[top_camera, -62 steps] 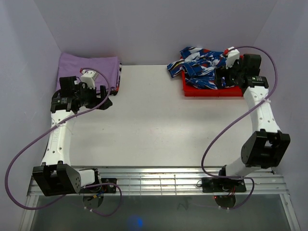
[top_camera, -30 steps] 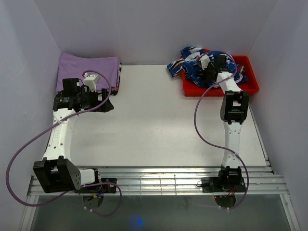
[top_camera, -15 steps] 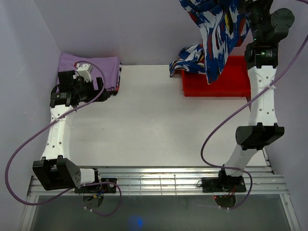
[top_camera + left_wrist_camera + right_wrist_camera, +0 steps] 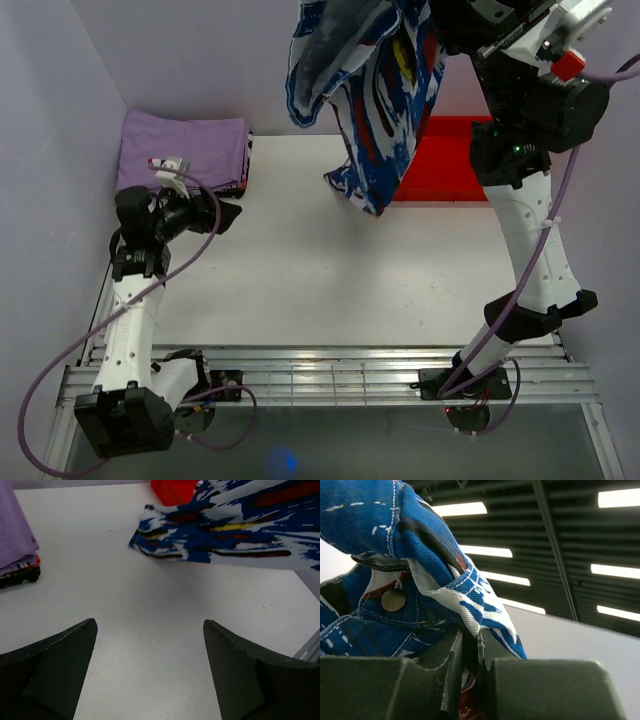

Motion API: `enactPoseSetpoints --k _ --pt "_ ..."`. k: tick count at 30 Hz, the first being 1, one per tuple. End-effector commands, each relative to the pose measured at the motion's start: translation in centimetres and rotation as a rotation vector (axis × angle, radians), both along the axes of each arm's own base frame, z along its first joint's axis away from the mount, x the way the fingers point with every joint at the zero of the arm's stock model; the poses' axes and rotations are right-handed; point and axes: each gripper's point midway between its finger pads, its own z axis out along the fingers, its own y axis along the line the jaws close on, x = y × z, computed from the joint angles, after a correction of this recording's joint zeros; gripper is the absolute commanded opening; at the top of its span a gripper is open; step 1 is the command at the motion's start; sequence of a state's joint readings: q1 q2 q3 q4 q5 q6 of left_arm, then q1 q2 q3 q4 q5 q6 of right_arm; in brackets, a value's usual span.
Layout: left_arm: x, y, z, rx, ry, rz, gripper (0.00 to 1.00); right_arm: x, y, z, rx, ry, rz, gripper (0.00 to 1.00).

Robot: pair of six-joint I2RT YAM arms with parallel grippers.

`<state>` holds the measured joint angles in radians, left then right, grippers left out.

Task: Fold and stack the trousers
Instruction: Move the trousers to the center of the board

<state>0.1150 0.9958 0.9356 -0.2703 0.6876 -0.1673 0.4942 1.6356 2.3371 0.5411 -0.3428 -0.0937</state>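
The trousers (image 4: 372,90), blue, white, red and black in a brush-stroke print, hang from high up at the back, their lower end just above the table (image 4: 300,270). My right gripper (image 4: 471,652) is shut on their waistband, beside a metal button (image 4: 393,599); in the top view it sits near the upper edge, behind the cloth. My left gripper (image 4: 228,214) is open low over the table's left side, nothing between its fingers (image 4: 65,655). In the left wrist view a trouser leg (image 4: 225,532) hangs ahead to the right.
A folded lilac-purple cloth (image 4: 185,150) lies at the back left corner, a striped layer showing beneath its edge (image 4: 20,575). A red bin (image 4: 440,170) sits at the back right, partly hidden by the hanging cloth. Purple walls close in three sides.
My right arm has lifted the trousers out of the red bin and swung them up and leftward. My left arm has stayed near the purple cloth, its gripper twisting a little almost in place.
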Motion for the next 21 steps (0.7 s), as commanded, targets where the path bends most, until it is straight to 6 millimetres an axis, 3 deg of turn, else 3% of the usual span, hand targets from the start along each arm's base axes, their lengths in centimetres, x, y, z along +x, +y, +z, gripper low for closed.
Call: enactPoseSetpoints --k 1,2,4,5,7,8,10,11,12,13,14,15,16,17,19,21 --pt "-1.5 -3.3 3.3 0.029 -0.350 -0.243 0.98 -10.4 -5.0 4.4 0.176 -0.273 0.007 0.08" --pt "-1.0 -3.8 2.8 0.083 -0.382 -0.284 0.98 -10.7 -5.4 4.3 0.184 -0.254 0.018 0.08" --pt "0.4 -3.8 1.4 0.101 -0.345 -0.312 0.98 -8.7 -4.0 2.9 0.142 -0.135 0.058 0.08" --pt "0.8 -4.1 1.0 0.113 -0.349 -0.329 0.98 -9.7 -4.8 2.7 0.139 -0.132 0.048 0.08" --pt "1.4 -4.7 0.2 0.175 -0.389 -0.372 0.98 -8.2 -5.3 1.3 0.166 -0.061 0.004 0.08" --pt "1.3 -6.4 -0.8 0.186 -0.388 -0.426 0.98 -6.7 -6.0 0.1 0.185 -0.005 -0.070 0.08" --pt "1.4 -7.7 -2.1 0.277 -0.453 -0.499 0.98 -4.9 -6.9 -1.5 0.197 0.071 -0.159 0.08" --pt "0.9 -9.3 -2.6 0.299 -0.474 -0.561 0.98 -5.9 -8.9 -1.8 0.242 0.090 -0.204 0.08" --pt "1.0 -9.9 -4.2 0.313 -0.442 -0.603 0.98 -3.4 -8.2 -4.8 0.193 0.154 -0.277 0.08" --pt "0.7 -10.7 -4.9 0.325 -0.446 -0.651 0.98 -3.1 -8.9 -6.1 0.199 0.187 -0.318 0.08" --pt "0.0 -11.9 -5.7 0.352 -0.471 -0.733 0.98 -3.9 -10.9 -7.1 0.233 0.228 -0.367 0.08" --pt "-0.3 -12.5 -7.0 0.348 -0.411 -0.786 0.98 -1.7 -10.6 -10.2 0.184 0.300 -0.440 0.08" --pt "-0.8 -13.3 -7.6 0.355 -0.404 -0.834 0.98 -1.2 -11.3 -11.7 0.178 0.338 -0.496 0.08" --pt "-1.8 -14.9 -8.2 0.387 -0.442 -0.915 0.98 -1.4 -14.1 -12.9 0.252 0.400 -0.584 0.08" --pt "-3.4 -16.1 -10.6 0.418 -0.386 -0.998 0.98 -0.1 -15.6 -16.4 0.235 0.467 -0.721 0.08" --pt "-5.4 -18.2 -12.2 0.422 -0.377 -1.079 0.98 -1.4 -17.9 -17.1 0.268 0.457 -0.762 0.08"
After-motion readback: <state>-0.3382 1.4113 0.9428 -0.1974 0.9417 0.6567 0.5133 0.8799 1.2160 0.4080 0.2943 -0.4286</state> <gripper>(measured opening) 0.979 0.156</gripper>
